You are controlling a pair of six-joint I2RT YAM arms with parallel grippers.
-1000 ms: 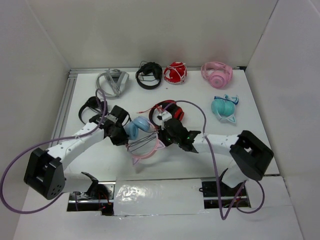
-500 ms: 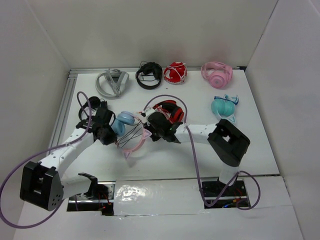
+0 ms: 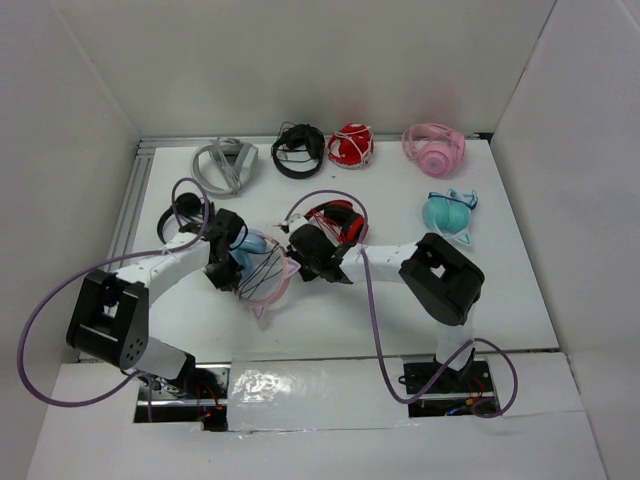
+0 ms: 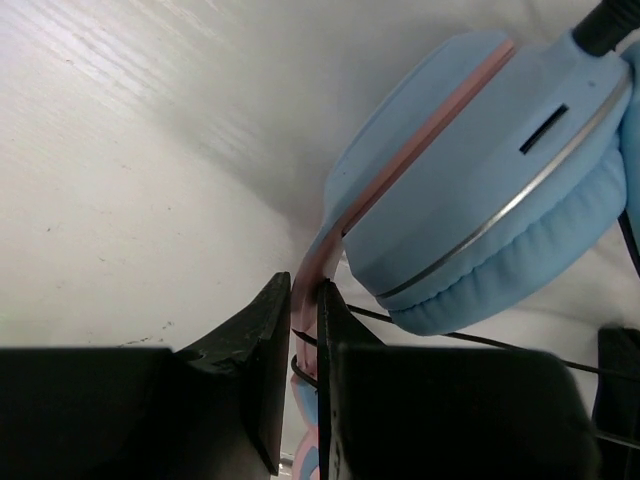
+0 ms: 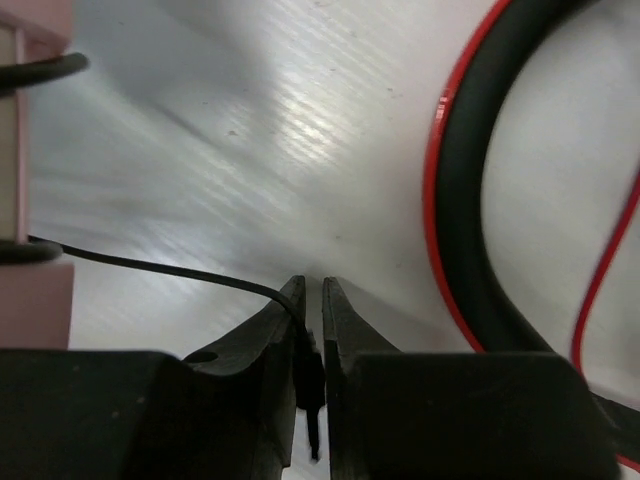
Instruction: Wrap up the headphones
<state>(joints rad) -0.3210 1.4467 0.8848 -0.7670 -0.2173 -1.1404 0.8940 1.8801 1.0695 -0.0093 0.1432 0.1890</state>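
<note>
Worktop (image 3: 400, 310) is white, with white walls on three sides. Two white arms reach in from the near edge. The left arm (image 3: 150, 272) bends in toward the middle. The right arm (image 3: 385, 262) reaches left to meet it. A purple wire loops off each arm.

The headphones (image 3: 262, 270) lie on the worktop between the two arm tips, a bit left of the middle. Other sets lie around them. Along the back, from left to right, are a grey set (image 3: 225, 165), a black set (image 3: 298, 150), a red and white set (image 3: 350, 145) and a pink set (image 3: 433, 148). A teal set (image 3: 449, 215) sits on the right side. A red and black set (image 3: 335, 220) lies just behind the right arm's tip. A dark set (image 3: 180, 215) lies at the left, close to the left arm.

The left end effector (image 4: 305, 300) is closed on the headphones. Its two black fingers pinch the thin pink headband (image 4: 420, 140) right beside a round blue earcup (image 4: 480, 200). The earcup has a soft blue pad and a silver ring.

The right end effector (image 5: 312, 290) is closed too, with only a thin slit between its fingers. It pinches the thin black cable (image 5: 150, 268). From the tips the cable runs off to the left, toward the pink headband.

A pink cat ear (image 3: 262, 310) points toward the near edge. Thin dark strands cross the headband's loop.
</note>
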